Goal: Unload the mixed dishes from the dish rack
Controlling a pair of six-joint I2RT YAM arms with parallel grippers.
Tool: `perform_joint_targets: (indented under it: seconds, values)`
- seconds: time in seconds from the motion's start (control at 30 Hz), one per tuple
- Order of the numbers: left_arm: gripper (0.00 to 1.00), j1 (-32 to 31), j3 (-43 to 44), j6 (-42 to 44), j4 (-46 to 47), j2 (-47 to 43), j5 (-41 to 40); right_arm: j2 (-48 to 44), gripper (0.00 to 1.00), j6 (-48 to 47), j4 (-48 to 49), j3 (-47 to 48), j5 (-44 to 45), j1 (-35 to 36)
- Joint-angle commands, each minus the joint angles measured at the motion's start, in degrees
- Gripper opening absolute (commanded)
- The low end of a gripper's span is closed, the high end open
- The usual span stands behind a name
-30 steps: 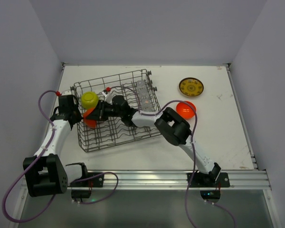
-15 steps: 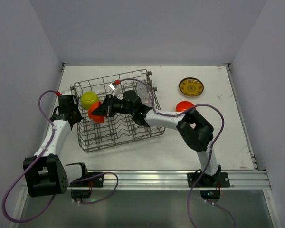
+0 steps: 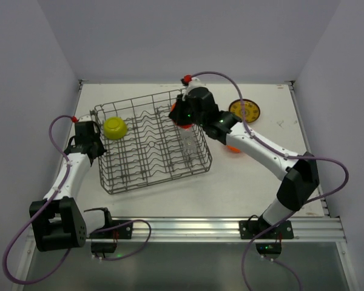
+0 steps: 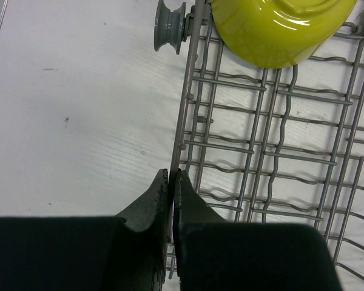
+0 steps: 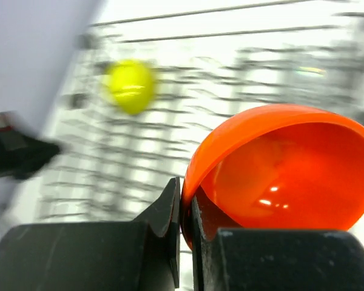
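The grey wire dish rack (image 3: 151, 176) stands left of centre. A lime-yellow bowl (image 3: 115, 128) lies upside down in its back left corner, large at the top of the left wrist view (image 4: 279, 30). A clear glass cup (image 3: 188, 143) lies in the rack's right side. My left gripper (image 3: 96, 151) is shut on the rack's left rim wire (image 4: 181, 121). My right gripper (image 3: 181, 114) hangs over the rack's back right corner, shut on the rim of an orange bowl (image 5: 285, 176). A second orange bowl (image 3: 233, 148) on the table is mostly hidden under the right arm.
A brown-gold patterned plate (image 3: 247, 111) lies on the white table at the back right, partly covered by the right arm. A small grey roller (image 4: 168, 25) sticks out of the rack's left side. Walls close in the table on three sides.
The right arm has lifted the orange bowl out of the rack's left half and swung it up to the back right corner. The left gripper and the rack have stayed put.
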Motion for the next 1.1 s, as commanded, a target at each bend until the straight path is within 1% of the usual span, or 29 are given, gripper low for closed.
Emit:
perform_joint_targets:
  seconds: [0.0, 0.07, 0.1, 0.17, 0.3, 0.4, 0.43, 0.53, 0.57, 0.6, 0.7, 0.9, 1.0, 1.07]
  values:
    - [0.0, -0.85, 0.33, -0.87, 1.15, -0.51, 0.82, -4.73, 0.0, -7.37, -16.22, -3.48, 13.13, -8.61]
    - [0.0, -0.94, 0.42, -0.87, 1.07, -0.25, 0.91, -7.02, 0.0, -8.95, -19.47, -5.93, 13.58, -11.71]
    - [0.0, -0.94, 0.42, -0.87, 1.07, -0.33, 0.91, -7.55, 0.0, -9.57, -20.09, -6.56, 13.75, -14.42]
    - [0.0, -0.94, 0.5, -0.87, 1.07, -0.16, 0.91, -8.78, 0.0, -10.62, -21.14, -7.79, 13.58, -17.59]
    - [0.0, -0.94, 0.5, -0.87, 1.07, -0.07, 0.82, -10.71, 0.0, -11.33, -22.64, -9.2, 15.41, -20.95]
    - [0.0, -0.94, 0.68, -0.96, 1.07, 0.02, 0.82, -10.98, 0.0, -11.24, -23.35, -9.64, 12.8, -24.45]
    - [0.0, -0.94, 0.68, -0.96, 1.15, 0.11, 0.99, -9.33, 0.0, -12.11, -23.61, -8.94, 11.31, -24.64]
    - [0.0, -0.94, 0.86, -0.96, 1.15, 0.19, 1.17, -4.49, 0.0, -13.08, -27.47, -4.65, 11.03, -24.64]
    - [0.0, -0.94, 0.86, -0.96, 1.07, 0.11, 1.26, -0.91, 0.0, -13.17, -28.78, -3.41, 10.94, -24.56]
    - [0.0, -0.94, 0.68, -0.96, 1.15, 0.11, 1.26, 0.7, 0.0, -13.26, -30.45, -2.44, 10.94, -24.64]
    - [0.0, -0.94, 0.59, -0.96, 1.15, -0.33, 1.35, 5.44, 0.0, -13.35, -32.04, -0.41, 10.85, -24.64]
    - [0.0, -0.94, 0.59, -0.96, 1.15, -0.33, 1.7, 10.02, 0.0, -12.56, -32.31, 0.11, 10.24, -24.56]
    - [0.0, -0.94, 0.68, -0.96, 1.15, -0.42, 1.79, 10.03, 0.0, -12.21, -32.23, 0.03, 10.33, -24.38]
    - [0.0, -0.94, 0.68, -0.96, 1.15, -0.51, 1.79, 9.94, 0.04, -11.94, -32.22, 0.03, 10.41, -24.21]
